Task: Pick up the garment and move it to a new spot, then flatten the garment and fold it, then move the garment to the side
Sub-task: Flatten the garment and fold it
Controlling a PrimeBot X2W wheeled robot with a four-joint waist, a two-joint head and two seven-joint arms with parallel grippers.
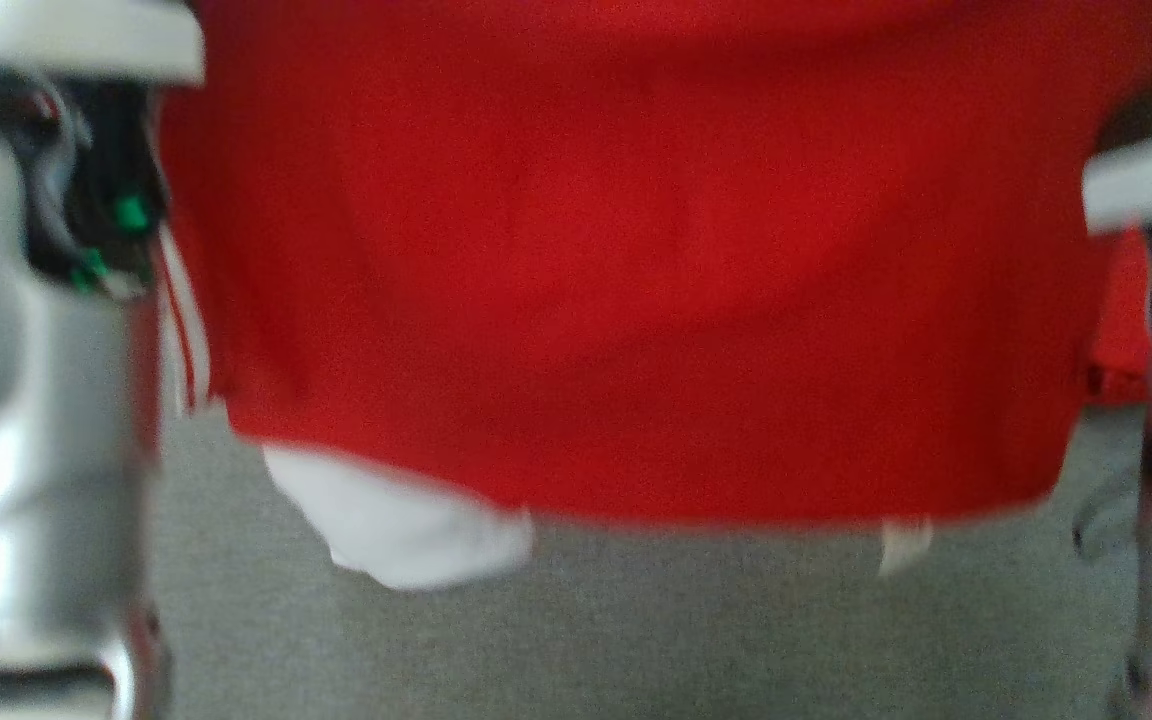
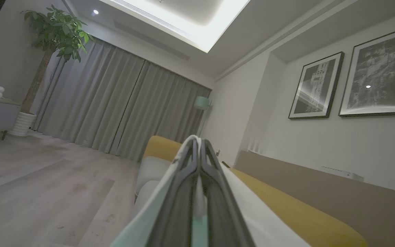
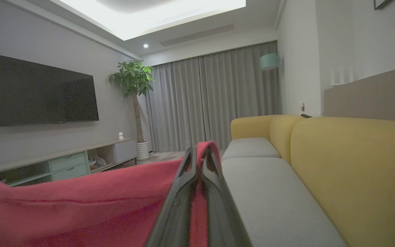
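Your left hand [image 2: 197,141] was pinched shut on white fabric of the garment [image 1: 636,280], right hand [image 3: 200,151] shut on its red part. It hung across upper frame.

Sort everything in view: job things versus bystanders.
Job: red fabric garment with white trim; left pincer and right pincer, both shut on it.
Just there: dark flat wall television; leafy green potted plant; two black-framed pictures; grey pleated curtains.

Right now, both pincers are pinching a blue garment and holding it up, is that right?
No, the garment is red, not blue; the head view shows it. The rest is right: the left pincer and right pincer are both pinching it and holding it up.
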